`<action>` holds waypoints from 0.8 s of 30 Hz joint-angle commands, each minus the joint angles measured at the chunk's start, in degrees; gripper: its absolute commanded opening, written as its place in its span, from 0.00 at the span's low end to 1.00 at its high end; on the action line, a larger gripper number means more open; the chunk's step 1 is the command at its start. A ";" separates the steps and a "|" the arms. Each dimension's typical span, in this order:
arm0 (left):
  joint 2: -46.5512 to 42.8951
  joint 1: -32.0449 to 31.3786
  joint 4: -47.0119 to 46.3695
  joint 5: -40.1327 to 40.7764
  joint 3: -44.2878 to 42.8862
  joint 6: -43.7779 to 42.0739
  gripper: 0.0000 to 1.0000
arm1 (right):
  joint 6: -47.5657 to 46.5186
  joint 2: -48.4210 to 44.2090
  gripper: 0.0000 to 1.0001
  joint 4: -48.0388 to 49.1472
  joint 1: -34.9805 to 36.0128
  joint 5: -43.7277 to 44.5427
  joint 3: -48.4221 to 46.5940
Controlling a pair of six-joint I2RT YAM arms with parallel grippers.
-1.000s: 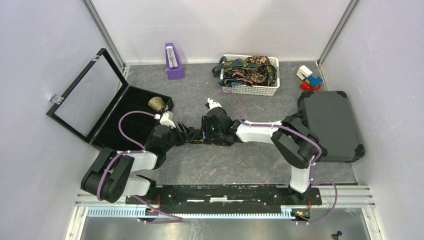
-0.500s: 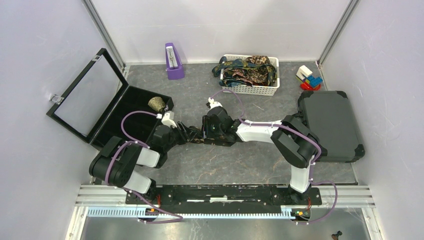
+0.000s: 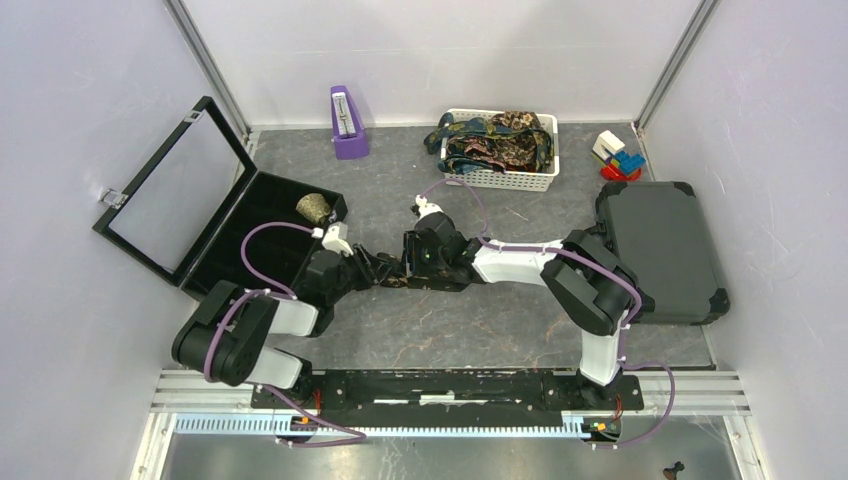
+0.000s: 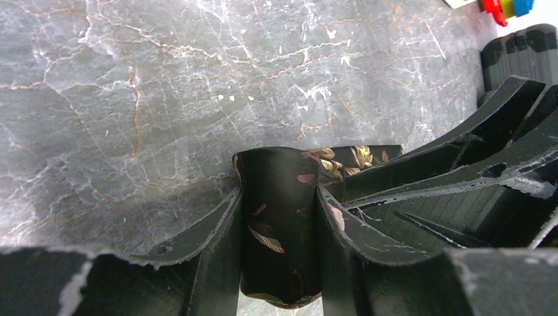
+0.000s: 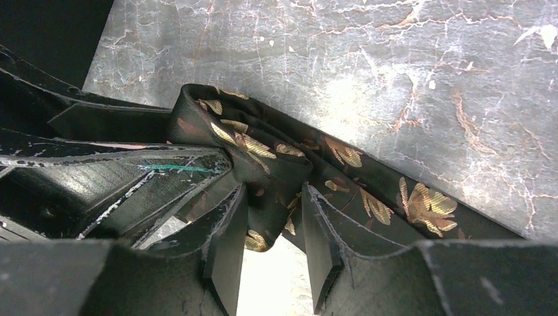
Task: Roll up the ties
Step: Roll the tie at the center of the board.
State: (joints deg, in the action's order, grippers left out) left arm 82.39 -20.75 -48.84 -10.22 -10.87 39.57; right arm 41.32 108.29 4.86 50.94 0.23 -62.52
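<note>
Rolling is judged to be in its first turns at the middle of the worktop, between the open black display case on the left and the closed grey hard case on the right.
- More ties are heaped in the white basket at the back.
- What seems to be a finished roll is seen in the display case.
- Both arms meet over one black tie with gold leaves, which lies on the worktop.
- The left hand is clamped on the folded end, and fabric fills the gap between its fingers.
- The right hand is part open around a bunched loop just beside it. The free length is laid out along the stone.

To do the step well, the core should be gripped firmly but not crushed. The edges should be lined up. Light tension should be given by the right hand as the roll is turned, so that no slack or skew is wound in.
</note>
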 commanded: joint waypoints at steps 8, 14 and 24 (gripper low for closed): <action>-7.33 -5.24 17.98 11.09 -3.83 -5.10 0.45 | -2.53 -5.97 0.48 -1.57 -0.16 -1.50 0.05; -8.99 -8.49 23.09 15.39 -6.10 -6.48 0.47 | -2.05 -8.24 0.48 -0.34 -0.12 -1.72 2.69; -11.50 -13.05 34.06 23.41 -11.26 -8.25 0.48 | -0.61 -7.49 0.42 2.95 -0.05 -2.98 5.56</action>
State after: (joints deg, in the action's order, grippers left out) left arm 72.69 -32.12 -22.59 7.46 -19.27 35.92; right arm 40.07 101.69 4.40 50.94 -1.74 -57.69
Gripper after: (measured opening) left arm 0.480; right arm 0.435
